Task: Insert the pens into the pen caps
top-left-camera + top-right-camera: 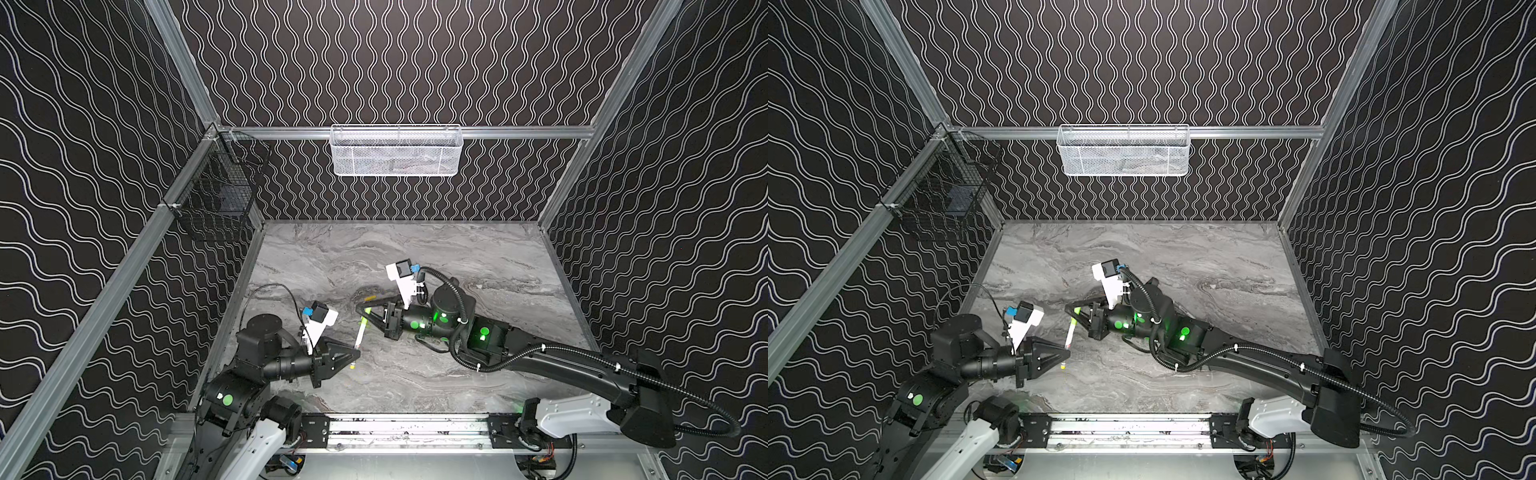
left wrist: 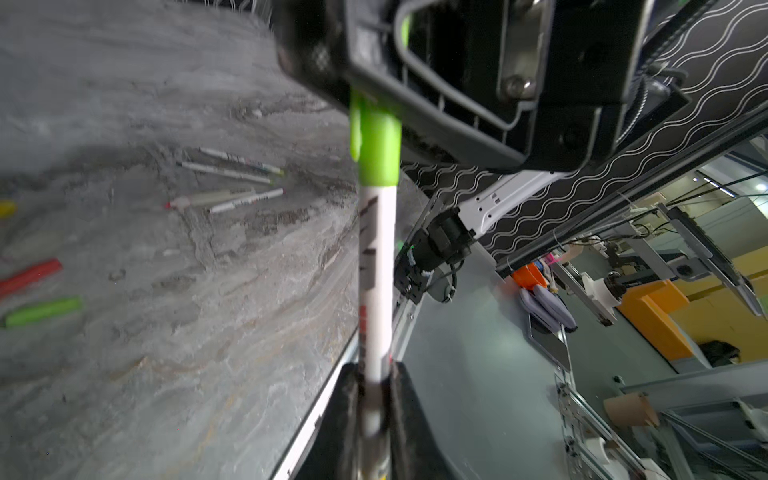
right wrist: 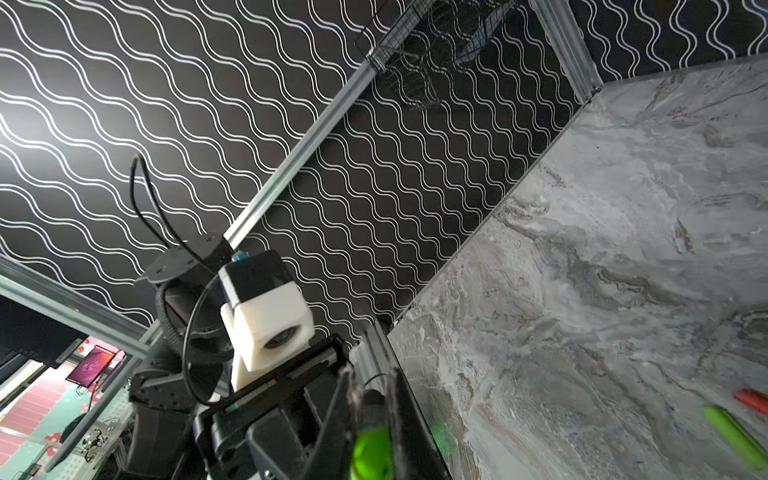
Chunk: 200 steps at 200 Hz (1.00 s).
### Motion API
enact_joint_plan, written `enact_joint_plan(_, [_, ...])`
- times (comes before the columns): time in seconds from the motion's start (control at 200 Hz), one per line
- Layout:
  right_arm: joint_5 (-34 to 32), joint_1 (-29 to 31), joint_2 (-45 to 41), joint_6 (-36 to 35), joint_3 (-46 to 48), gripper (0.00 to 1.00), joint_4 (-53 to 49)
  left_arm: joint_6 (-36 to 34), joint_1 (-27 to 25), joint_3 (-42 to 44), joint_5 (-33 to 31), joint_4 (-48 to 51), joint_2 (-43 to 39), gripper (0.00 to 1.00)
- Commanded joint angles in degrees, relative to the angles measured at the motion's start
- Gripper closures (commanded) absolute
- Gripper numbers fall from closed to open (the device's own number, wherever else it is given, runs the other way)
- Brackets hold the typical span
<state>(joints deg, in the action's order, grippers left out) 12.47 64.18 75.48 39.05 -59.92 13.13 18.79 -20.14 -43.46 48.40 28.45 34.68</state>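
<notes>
The right tool (image 1: 362, 309) reaches out over the middle of the grey marbled worktop (image 1: 457, 257), and everything else is placed from it. Its jaws are closed tight on a green cap (image 2: 376, 149). The right wrist view shows the same cap as a green blur low between the two black fingers (image 3: 395, 399).

A white pen (image 2: 376, 270) with dark print sits in the open end of that cap, so cap and pen form one straight line. From the right tool the pen slants away toward the front left, clear of the worktop. Its other end passes between the fingers of the left tool (image 1: 356, 353), and a small yellowish tip shows just past them in both top views. The left tool's jaws stand a narrow way apart, one on each side of the barrel. Through the blur it cannot be told whether they press on the pen or leave a sliver of space.

A yellow cap (image 1: 370, 298) lies on the worktop just beside the right tool's tip, on the side toward the back wall (image 1: 395, 199). In the left wrist view a red cap (image 2: 31, 274) and a second green cap (image 2: 43, 311) lie near each other on the worktop, apart from the right tool. Four other pens (image 2: 226, 172) lie there in a loose bunch, also apart from it, two of them nearly parallel and two close together.
</notes>
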Motion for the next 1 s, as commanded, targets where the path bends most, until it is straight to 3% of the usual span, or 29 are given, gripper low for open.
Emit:
enact_joint_plan(0.0, [4.57,-2.82,0.06,1.26,-0.19,1.0,-9.85,-0.87,0.28,-1.32,0.85,-23.15,-0.28,0.49])
enact_joint_plan(0.11, [4.58,-7.72,-1.68,-0.62,-0.46,1.0,-12.99,-3.51,0.29,-1.93,0.16,-16.52,-2.66,0.27])
enact_joint_plan(0.14, [4.39,-9.04,-2.18,-1.55,-0.65,1.0,-14.59,-4.17,0.28,-2.15,-0.39,-14.75,-3.44,0.11])
enact_joint_plan(0.205, [3.84,-12.22,-3.21,-4.08,-0.86,1.0,-18.19,-5.35,0.28,-2.79,-1.55,-10.86,-4.7,0.02])
enact_joint_plan(0.47, [0.87,-29.78,1.2,-21.07,-7.35,1.0,-41.51,-8.72,0.13,-4.55,-6.2,2.51,-7.18,0.01])
enact_joint_plan(0.721, [-14.24,-38.79,18.13,-33.32,-21.09,1.0,-63.0,-7.39,0.17,-2.08,-6.03,0.55,-8.63,0.01])
enact_joint_plan(0.996, [-18.97,-50.22,26.47,-35.63,-21.38,1.0,-63.78,-7.05,0.22,-1.29,-5.97,-0.13,-7.94,0.01])
